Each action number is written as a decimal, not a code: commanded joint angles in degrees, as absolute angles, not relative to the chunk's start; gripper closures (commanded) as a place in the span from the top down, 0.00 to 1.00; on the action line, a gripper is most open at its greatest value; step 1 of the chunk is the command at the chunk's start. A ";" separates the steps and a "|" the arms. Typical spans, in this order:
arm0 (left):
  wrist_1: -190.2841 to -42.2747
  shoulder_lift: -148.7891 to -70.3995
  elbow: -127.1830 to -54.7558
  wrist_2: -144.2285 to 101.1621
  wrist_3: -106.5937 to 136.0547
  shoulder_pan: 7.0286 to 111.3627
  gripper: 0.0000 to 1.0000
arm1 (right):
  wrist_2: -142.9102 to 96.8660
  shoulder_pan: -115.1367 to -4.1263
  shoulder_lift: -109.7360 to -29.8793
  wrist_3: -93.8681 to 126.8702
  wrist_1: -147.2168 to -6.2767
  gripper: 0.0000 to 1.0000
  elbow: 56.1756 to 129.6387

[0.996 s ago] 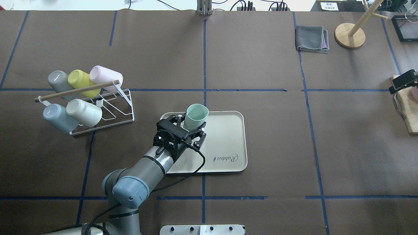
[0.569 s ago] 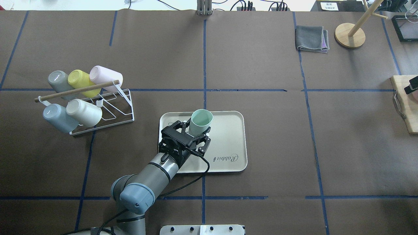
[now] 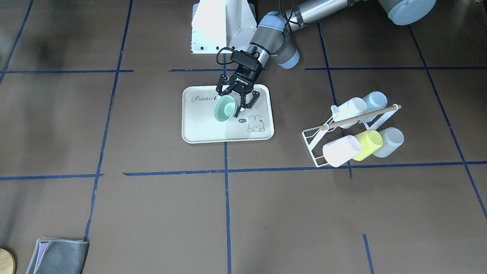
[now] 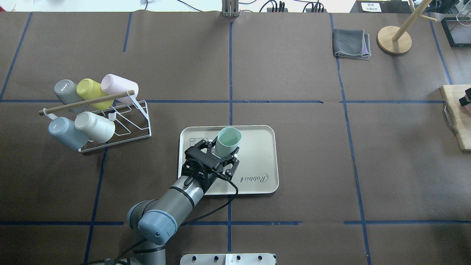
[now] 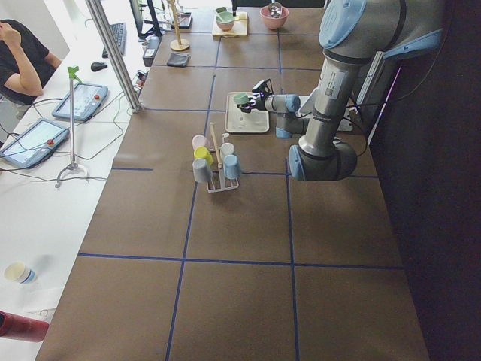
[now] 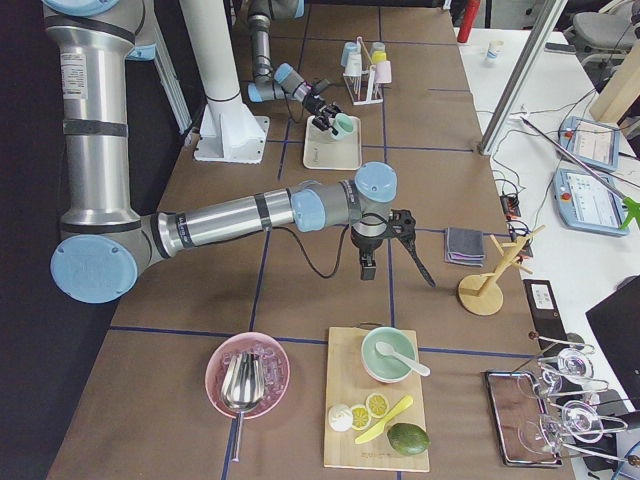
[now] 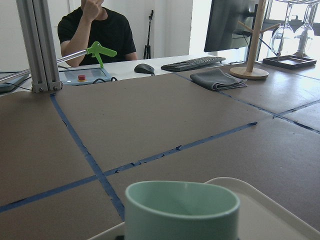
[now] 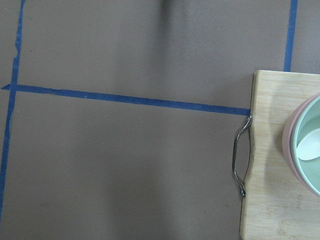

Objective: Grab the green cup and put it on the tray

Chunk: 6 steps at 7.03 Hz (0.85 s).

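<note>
The green cup (image 4: 229, 138) is a pale mint tumbler, tilted a little, mouth up. My left gripper (image 4: 225, 148) is shut on its lower wall and holds it over the middle of the cream tray (image 4: 257, 147). The front view shows the cup (image 3: 223, 108) between the fingers of the left gripper (image 3: 228, 104), beside the "Rabbit" script on the tray (image 3: 201, 129). The left wrist view shows the cup's rim (image 7: 182, 200) close below the camera. My right gripper (image 6: 400, 245) hangs near the wooden board; I cannot tell if it is open or shut.
A white wire rack (image 4: 121, 123) with several cups lying in it stands left of the tray. A folded grey cloth (image 4: 351, 43) and a wooden stand (image 4: 393, 38) are at the far right. A wooden board (image 8: 280, 165) with a bowl lies at the right edge.
My left gripper has carried the green cup to the right and a little nearer the robot, further in over the tray. The right gripper has drawn back toward the right edge.
</note>
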<state>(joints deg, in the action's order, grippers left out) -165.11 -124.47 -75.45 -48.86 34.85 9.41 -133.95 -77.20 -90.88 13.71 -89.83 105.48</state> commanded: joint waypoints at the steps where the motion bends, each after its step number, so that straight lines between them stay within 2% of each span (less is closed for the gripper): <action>1: -164.97 -124.63 -75.41 -48.95 34.80 9.40 0.84 | -134.03 -77.26 -91.05 13.71 -89.82 1.00 105.56; 3: -165.15 -125.15 -75.50 -49.04 34.80 9.40 0.99 | -134.03 -77.34 -91.40 13.71 -89.82 1.00 105.56; 6: -165.24 -125.51 -76.37 -49.66 34.89 9.40 0.99 | -134.82 -77.43 -91.85 13.80 -89.82 1.00 105.73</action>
<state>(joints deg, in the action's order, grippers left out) -165.27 -125.35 -75.90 -49.34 34.92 9.40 -134.71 -77.38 -91.75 13.79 -89.82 105.69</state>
